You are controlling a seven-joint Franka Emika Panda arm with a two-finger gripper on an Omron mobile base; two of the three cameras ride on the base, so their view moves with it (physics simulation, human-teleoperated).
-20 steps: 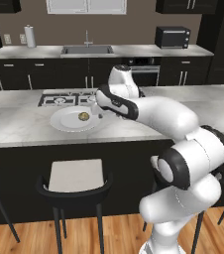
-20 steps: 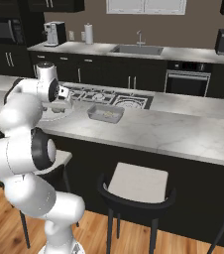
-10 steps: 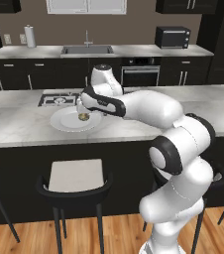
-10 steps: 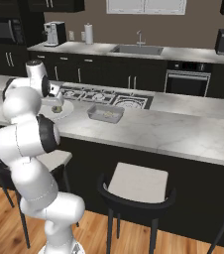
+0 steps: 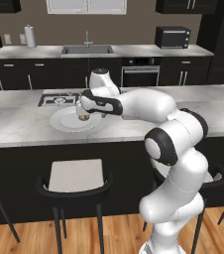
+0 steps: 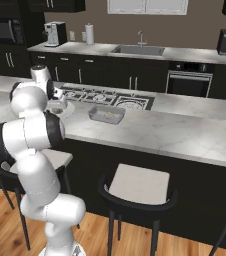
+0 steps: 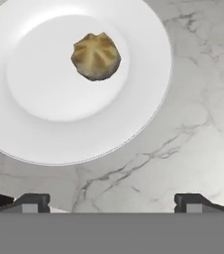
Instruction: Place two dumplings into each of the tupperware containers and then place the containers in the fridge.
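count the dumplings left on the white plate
1: a single dumpling lies on the white plate, off the centre of its inner well. The gripper hangs above the plate, so it may hide part of it in the base views.

hand [image 5: 82, 110] now over plate [image 5: 64, 124]

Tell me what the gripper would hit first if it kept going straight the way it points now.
Probably the marble counter, just beside the white plate. The gripper points down with open jaws; the dumpling sits off its line, further along on the plate. Depth is hard to judge.
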